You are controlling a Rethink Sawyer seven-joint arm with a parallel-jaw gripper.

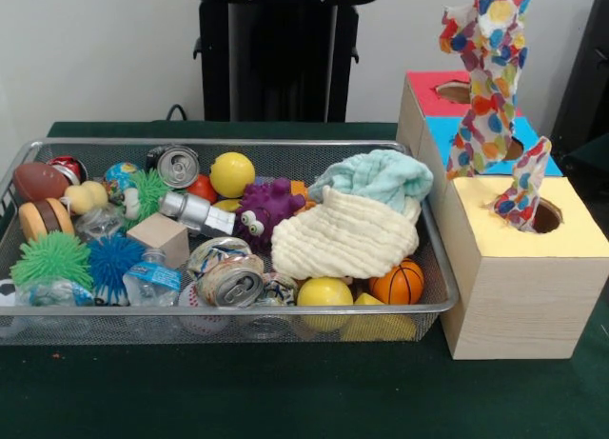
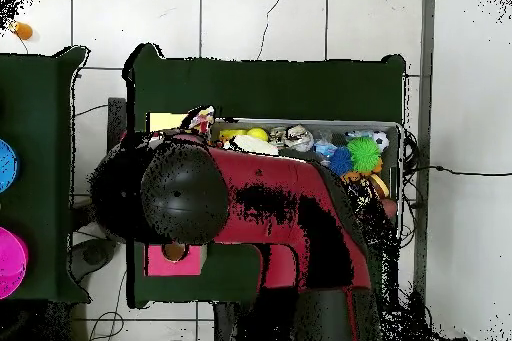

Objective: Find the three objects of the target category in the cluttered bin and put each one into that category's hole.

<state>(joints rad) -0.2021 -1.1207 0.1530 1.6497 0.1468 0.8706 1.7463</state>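
A white cloth with multicoloured spots [image 1: 490, 77] hangs down from above the top edge of the front view. Its lower end [image 1: 519, 187] dangles by the back left corner of the yellow-topped wooden box; a separate spotted cloth sticks out of the round hole [image 1: 548, 217] in that box [image 1: 514, 296]. The gripper itself is above the picture. In the overhead view the red and black arm [image 2: 260, 197] covers the boxes, and a bit of spotted cloth [image 2: 203, 119] shows beside it. The wire mesh bin [image 1: 238, 313] lies left of the boxes. No other spotted cloth shows in it.
The bin holds a cream cloth [image 1: 347, 234], a mint cloth [image 1: 381, 177], cans, balls, spiky toys, a purple toy [image 1: 269, 210] and a wood block. Behind the yellow box are a blue-topped box [image 1: 547, 144] and a red-topped box [image 1: 428, 82]. The black pedestal [image 1: 281, 49] stands behind the bin.
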